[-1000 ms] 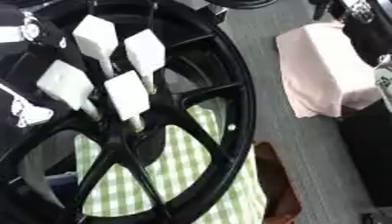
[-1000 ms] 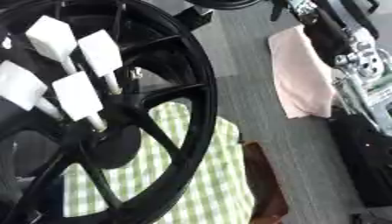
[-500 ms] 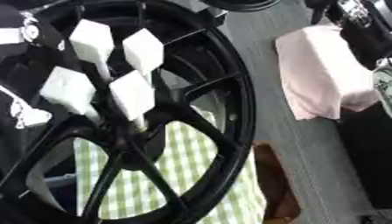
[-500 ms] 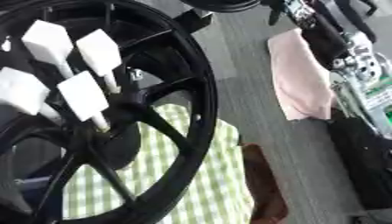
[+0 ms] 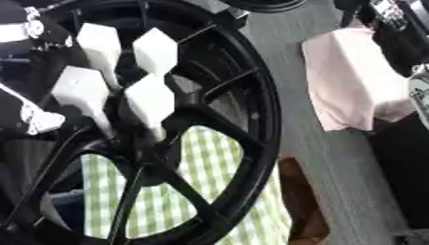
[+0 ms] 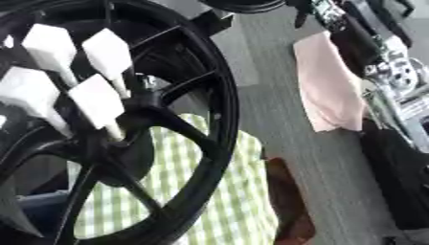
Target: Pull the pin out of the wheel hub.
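Left eye view shows a black wheel hub [image 5: 251, 119] filling the left two-thirds of the frame. Four white pins [image 5: 151, 103] with blocky heads stand in its centre, around ten o'clock. Green-checked cloth [image 5: 197, 186] shows through the spokes at six o'clock. A pink cloth [image 5: 348, 86] lies at two o'clock. The robot's arms edge both sides, but no hand can be made out. No legible writing.

wheel hub [image 5: 243, 119]: you are seeing its rim running off the left and bottom edges | four white pins [image 5: 151, 103]: their lower ends are blurring into the hub centre | right robot hand [image 6: 394, 76]: only metal parts are showing, fingers unreadable
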